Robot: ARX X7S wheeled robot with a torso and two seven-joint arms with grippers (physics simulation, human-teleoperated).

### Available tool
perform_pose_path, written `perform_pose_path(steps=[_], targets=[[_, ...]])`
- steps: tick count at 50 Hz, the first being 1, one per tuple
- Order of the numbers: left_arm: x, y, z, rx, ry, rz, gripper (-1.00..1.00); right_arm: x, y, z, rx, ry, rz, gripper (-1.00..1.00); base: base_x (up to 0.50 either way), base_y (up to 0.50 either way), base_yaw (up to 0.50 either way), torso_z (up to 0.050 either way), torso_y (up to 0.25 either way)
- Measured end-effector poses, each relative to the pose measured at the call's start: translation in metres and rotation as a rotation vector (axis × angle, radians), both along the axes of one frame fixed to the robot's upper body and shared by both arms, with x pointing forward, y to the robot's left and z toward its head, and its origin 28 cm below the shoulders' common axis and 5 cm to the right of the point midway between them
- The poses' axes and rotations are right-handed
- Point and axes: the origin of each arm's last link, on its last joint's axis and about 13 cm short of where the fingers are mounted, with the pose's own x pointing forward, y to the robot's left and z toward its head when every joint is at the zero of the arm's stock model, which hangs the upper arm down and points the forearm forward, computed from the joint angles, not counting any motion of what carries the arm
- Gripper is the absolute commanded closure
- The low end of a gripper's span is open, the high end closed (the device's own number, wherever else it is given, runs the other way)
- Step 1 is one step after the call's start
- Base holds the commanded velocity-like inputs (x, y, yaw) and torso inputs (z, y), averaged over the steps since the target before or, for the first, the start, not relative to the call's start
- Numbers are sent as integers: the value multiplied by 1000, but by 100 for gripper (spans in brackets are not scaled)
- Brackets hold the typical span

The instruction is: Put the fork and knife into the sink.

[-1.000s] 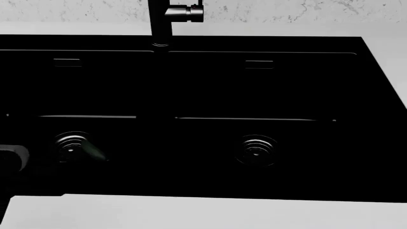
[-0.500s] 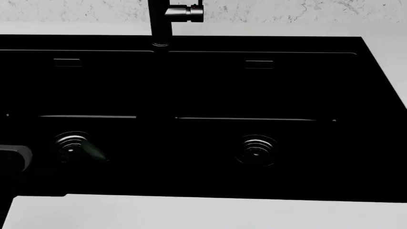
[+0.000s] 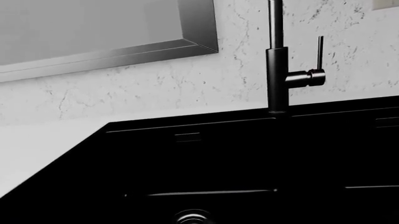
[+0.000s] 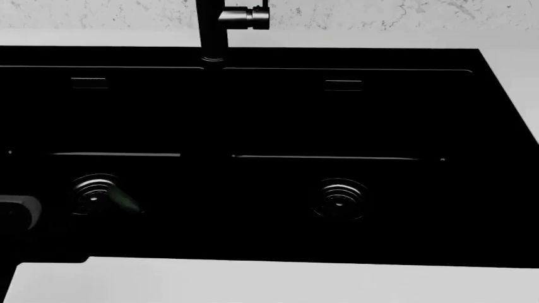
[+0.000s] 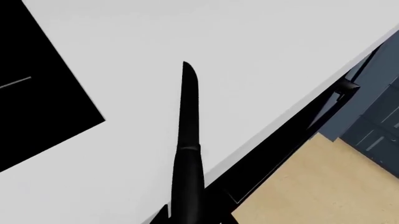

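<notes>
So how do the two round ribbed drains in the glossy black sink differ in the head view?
The left ribbed drain sits in the left basin, the right ribbed drain in the right basin. A dark green, elongated object shows beside the left drain; the right drain has none. Both are round, dark and concentrically ringed, on the sink floor.

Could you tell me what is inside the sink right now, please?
In the sink, two drains and a dark green, elongated object show; neither fork nor knife is visible in it. The dark basins could hide something black.

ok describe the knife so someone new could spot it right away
Start at the white countertop beside the black sink. Over it, near the counter's front edge, is the knife: slim, all black, with a rounded handle and tapering flat blade, the only object there.
</notes>
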Motion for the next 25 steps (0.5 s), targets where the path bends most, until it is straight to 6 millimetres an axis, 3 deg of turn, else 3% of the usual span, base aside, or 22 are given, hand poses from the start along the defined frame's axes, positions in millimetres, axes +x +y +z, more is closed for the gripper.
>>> perform_pose_path(steps=[12,25], targets=[[0,1,-1,-5,-1,4,-100,1,6,10,-64,-13,34,100,0,0,0,0,0],[-1,2,0,-6,-5,6,-100,8,21,73,-211,-169,123,100,0,0,0,0,1]])
